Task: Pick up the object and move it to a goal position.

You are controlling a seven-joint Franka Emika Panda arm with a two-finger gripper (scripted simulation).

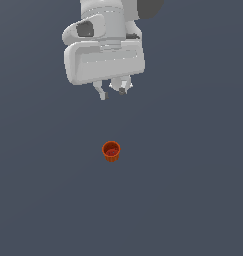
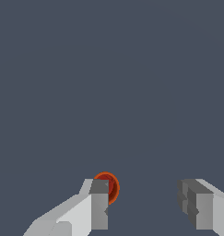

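Nothing blocks the single orange-red ribbed cup (image 1: 111,151), which stands upright and alone on the plain dark grey-blue tabletop (image 1: 193,190), well apart from the one white gripper (image 1: 113,93) whose jaws hang open and empty farther back, the cup (image 2: 109,186) peeking past one fingertip (image 2: 99,203).

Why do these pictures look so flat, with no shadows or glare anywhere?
Exterior view: even lighting, no cast shadow under the orange cup or hand, slightly soft edges. Wrist view: same flat grey ground, no glare; a finger partly hides the cup.
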